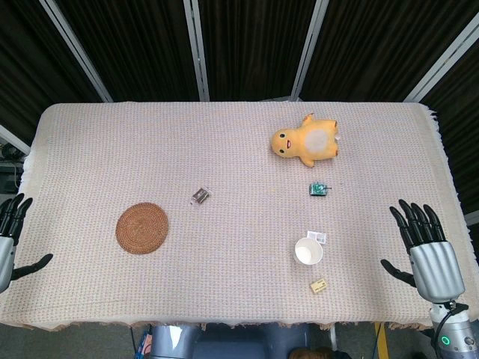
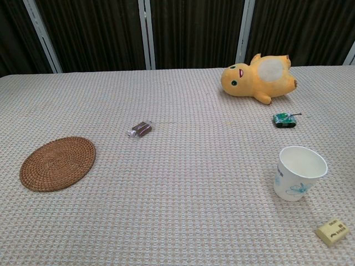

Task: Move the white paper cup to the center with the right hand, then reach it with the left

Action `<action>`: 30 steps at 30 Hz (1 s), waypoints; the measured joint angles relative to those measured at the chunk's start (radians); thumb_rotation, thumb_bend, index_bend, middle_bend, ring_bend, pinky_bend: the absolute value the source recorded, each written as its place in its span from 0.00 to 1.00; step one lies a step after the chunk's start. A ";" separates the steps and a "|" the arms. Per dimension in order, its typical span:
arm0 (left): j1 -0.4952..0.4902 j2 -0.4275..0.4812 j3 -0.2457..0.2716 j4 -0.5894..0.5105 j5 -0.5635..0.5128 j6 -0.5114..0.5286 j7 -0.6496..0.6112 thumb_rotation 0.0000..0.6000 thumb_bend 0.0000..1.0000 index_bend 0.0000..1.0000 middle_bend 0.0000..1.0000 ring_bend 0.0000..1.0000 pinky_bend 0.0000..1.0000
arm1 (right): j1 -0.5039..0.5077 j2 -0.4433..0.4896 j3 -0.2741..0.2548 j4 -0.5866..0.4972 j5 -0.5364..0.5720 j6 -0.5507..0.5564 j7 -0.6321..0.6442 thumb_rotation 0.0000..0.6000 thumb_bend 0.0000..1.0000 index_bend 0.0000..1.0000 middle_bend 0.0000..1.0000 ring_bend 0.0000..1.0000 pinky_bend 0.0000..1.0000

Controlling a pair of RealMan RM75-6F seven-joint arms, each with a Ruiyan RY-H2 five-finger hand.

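The white paper cup (image 1: 308, 251) (image 2: 298, 172) stands upright on the right part of the table, mouth up and empty. My right hand (image 1: 425, 249) hovers at the table's right edge, to the right of the cup and well apart from it, fingers spread and holding nothing. At the left edge my left hand (image 1: 10, 239) is partly cut off by the frame, its fingers spread too and empty. Neither hand shows in the chest view.
A yellow plush toy (image 1: 307, 140) (image 2: 257, 77) lies at the back right. A small green toy tank (image 1: 319, 189) (image 2: 285, 119) sits behind the cup, a small card (image 1: 316, 237) beside it, a yellow eraser (image 1: 318, 285) (image 2: 332, 231) in front. A round woven coaster (image 1: 141, 228) lies left, a small wrapped item (image 1: 200, 196) near the middle.
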State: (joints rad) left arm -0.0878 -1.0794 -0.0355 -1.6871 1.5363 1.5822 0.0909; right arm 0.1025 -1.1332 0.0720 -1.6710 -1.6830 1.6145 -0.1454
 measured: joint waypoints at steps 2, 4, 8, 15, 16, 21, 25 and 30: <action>0.002 0.002 -0.001 -0.004 0.004 0.004 0.000 1.00 0.00 0.00 0.00 0.00 0.00 | -0.003 0.004 -0.003 -0.007 -0.004 0.002 0.000 1.00 0.00 0.00 0.00 0.00 0.00; 0.003 0.003 -0.002 -0.006 0.006 0.005 -0.001 1.00 0.00 0.00 0.00 0.00 0.00 | -0.003 0.005 -0.006 -0.010 -0.008 0.000 0.002 1.00 0.00 0.00 0.00 0.00 0.00; 0.003 0.006 -0.001 -0.012 0.003 -0.005 0.002 1.00 0.00 0.00 0.00 0.00 0.00 | 0.006 0.008 -0.022 -0.018 -0.011 -0.039 0.023 1.00 0.00 0.00 0.00 0.00 0.00; -0.001 0.000 0.002 -0.015 0.009 -0.016 0.033 1.00 0.00 0.00 0.00 0.00 0.00 | 0.071 0.019 -0.067 -0.028 -0.027 -0.216 0.077 1.00 0.00 0.00 0.00 0.00 0.01; -0.001 -0.002 0.001 -0.015 0.008 -0.018 0.039 1.00 0.00 0.00 0.00 0.00 0.00 | 0.092 0.019 -0.071 -0.030 -0.030 -0.258 0.082 1.00 0.00 0.00 0.00 0.00 0.02; -0.002 -0.011 -0.005 -0.014 -0.013 -0.027 0.059 1.00 0.00 0.00 0.00 0.00 0.00 | 0.192 0.001 -0.064 -0.041 -0.019 -0.424 0.066 1.00 0.00 0.00 0.06 0.02 0.14; -0.003 -0.011 -0.012 -0.014 -0.029 -0.033 0.061 1.00 0.00 0.00 0.00 0.00 0.00 | 0.256 -0.031 -0.046 -0.054 0.026 -0.531 -0.001 1.00 0.00 0.00 0.09 0.06 0.19; -0.006 -0.010 -0.018 -0.013 -0.044 -0.047 0.058 1.00 0.00 0.00 0.00 0.00 0.00 | 0.308 -0.082 -0.023 -0.070 0.131 -0.630 -0.122 1.00 0.02 0.04 0.14 0.10 0.22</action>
State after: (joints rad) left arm -0.0934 -1.0890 -0.0532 -1.6999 1.4919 1.5353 0.1493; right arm 0.4106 -1.2152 0.0487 -1.7415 -1.5524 0.9845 -0.2677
